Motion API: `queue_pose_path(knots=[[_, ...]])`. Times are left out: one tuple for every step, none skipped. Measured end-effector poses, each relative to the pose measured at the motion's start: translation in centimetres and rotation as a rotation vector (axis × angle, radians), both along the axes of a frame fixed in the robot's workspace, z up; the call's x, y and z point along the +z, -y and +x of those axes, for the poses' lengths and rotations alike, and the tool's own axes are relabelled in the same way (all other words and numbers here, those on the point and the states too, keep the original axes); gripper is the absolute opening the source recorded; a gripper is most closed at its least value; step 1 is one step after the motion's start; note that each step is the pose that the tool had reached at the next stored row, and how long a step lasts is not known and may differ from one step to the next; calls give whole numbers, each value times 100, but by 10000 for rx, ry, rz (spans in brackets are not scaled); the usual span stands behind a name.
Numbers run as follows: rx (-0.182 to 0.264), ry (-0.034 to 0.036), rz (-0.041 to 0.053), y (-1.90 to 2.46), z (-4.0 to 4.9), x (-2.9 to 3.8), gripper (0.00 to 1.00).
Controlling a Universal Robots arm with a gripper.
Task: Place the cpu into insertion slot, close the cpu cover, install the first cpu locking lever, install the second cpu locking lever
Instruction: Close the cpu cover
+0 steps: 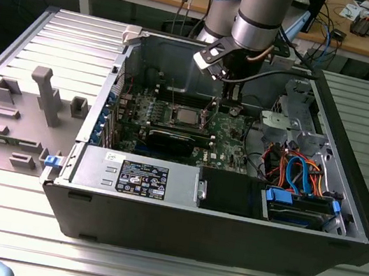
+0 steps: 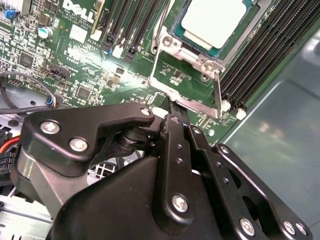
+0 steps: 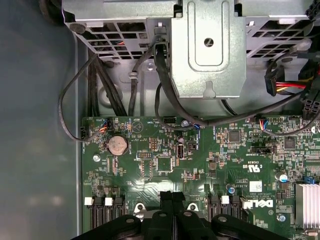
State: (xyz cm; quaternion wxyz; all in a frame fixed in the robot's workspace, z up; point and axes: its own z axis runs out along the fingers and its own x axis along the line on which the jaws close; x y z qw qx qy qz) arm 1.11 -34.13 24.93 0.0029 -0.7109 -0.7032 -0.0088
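- In the second wrist view the cpu [image 2: 212,20] lies flat in the slot [image 2: 175,42], its pale metal top facing up.
- The cover [image 2: 218,95] is swung open off the slot, and green board shows through its big cut-out.
- The pincer [image 2: 175,112] has its two black fingers pressed together, with the tips at the cover's outer edge. I cannot tell whether they pinch that edge.
- Long black memory sockets [image 2: 265,55] run just beside the slot.
- In the first wrist view the pincer [image 3: 172,196] hangs over the green board [image 3: 165,165], near a round battery [image 3: 117,145].
- In the exterior view the cpu [image 1: 188,116] sits mid-board inside the open computer case [image 1: 156,225], with the pincer [image 1: 227,103] just beside it.
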Motion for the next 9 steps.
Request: queue_pose_path(knots=[[0, 0, 1, 0, -3, 0, 11], [0, 0, 1, 0, -8, 0, 11], [0, 0, 1, 0, -11, 0, 11], [0, 0, 0, 0, -15, 0, 11], [0, 0, 1, 0, -20, 0, 11], [0, 0, 1, 0, -23, 0, 11], [0, 0, 1, 0, -28, 0, 11], [0, 0, 1, 0, -39, 0, 11], [-1, 0, 1, 0, -50, 0, 11]])
